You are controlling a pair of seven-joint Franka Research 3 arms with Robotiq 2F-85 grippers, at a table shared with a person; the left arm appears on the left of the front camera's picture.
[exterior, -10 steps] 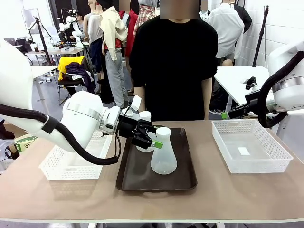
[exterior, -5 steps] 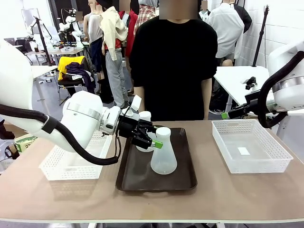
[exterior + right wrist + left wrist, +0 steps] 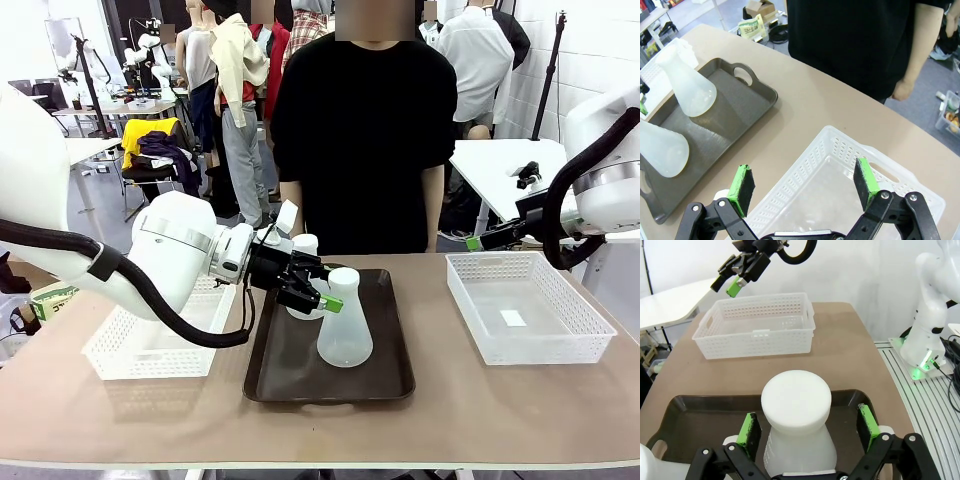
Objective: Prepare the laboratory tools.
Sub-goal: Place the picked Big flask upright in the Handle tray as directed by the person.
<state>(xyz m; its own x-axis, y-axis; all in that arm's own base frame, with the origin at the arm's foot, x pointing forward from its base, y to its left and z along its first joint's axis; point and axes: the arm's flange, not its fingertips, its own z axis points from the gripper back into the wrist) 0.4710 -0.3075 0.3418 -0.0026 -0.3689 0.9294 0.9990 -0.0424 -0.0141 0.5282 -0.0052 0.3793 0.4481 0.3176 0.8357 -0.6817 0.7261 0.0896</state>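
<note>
Nothing had shifted since a second earlier: both arms and both flasks stood as before. The near flask [image 3: 345, 322] stood upright on the dark brown tray [image 3: 385, 380], and the far flask [image 3: 303, 262] stood behind it on the same tray, partly hidden by the left gripper [image 3: 328, 296]. That gripper reached in sideways with its jaws spread wide, one green pad [image 3: 749, 428] on each side of the capped neck of a flask; in the left wrist view the pads stood just clear of it, so nothing was gripped. The right gripper [image 3: 805, 187] hung above the right-hand white mesh basket [image 3: 582, 330], jaws fully apart and empty.

Both the tray and the baskets sat on a tan table [image 3: 480, 410]; the left-hand white mesh basket [image 3: 130, 355] lay beside the tray, partly behind the left arm. A person in a black top [image 3: 365, 140] stood at the far edge, arms down. Behind them the room held white tables, a chair draped with yellow and dark clothing [image 3: 155, 145] and clothed mannequins.
</note>
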